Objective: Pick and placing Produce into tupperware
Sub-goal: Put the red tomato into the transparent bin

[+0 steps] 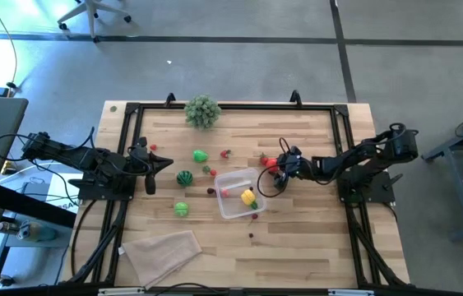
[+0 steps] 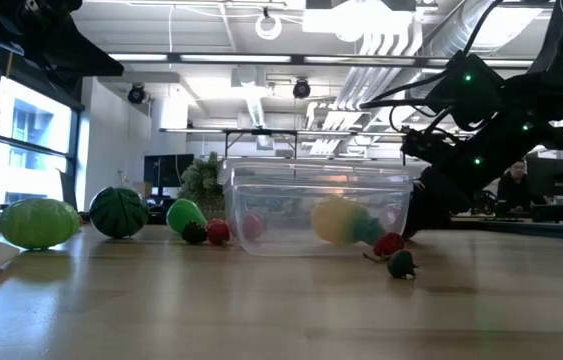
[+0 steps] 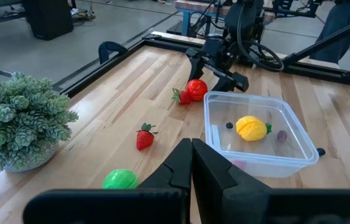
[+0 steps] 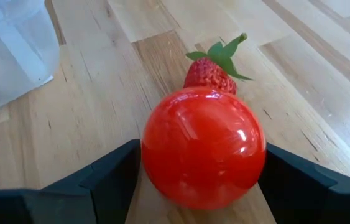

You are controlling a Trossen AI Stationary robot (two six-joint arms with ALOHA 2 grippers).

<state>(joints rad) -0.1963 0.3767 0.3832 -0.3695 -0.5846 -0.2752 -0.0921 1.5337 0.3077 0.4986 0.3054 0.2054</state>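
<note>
The clear tupperware [image 1: 238, 193] sits mid-table and holds a yellow pineapple [image 1: 248, 196] and a small red piece [image 1: 224, 191]. My right gripper [image 1: 274, 164] is just right of its far right corner, part open around a glossy red tomato [image 4: 202, 146]. A strawberry [image 4: 211, 71] lies right behind the tomato. Left of the tupperware lie a green fruit [image 1: 201, 154], a dark green melon [image 1: 184, 177], a light green ball [image 1: 181, 209] and several small berries. My left gripper [image 1: 159, 164] waits shut near the table's left edge. My right gripper has the red tomato between its two fingers, one on each opposite side [image 4: 156, 155]. The fingers [image 4: 109, 177] come from the table's right, pointing left. The tomato rests on the wood.
A bushy grey-green plant [image 1: 202, 110] stands at the far edge. A beige folded cloth [image 1: 163, 252] lies at the near left. Small dark berries [image 1: 250, 235] lie near the tupperware's near side. A black frame [image 1: 239, 105] borders the table.
</note>
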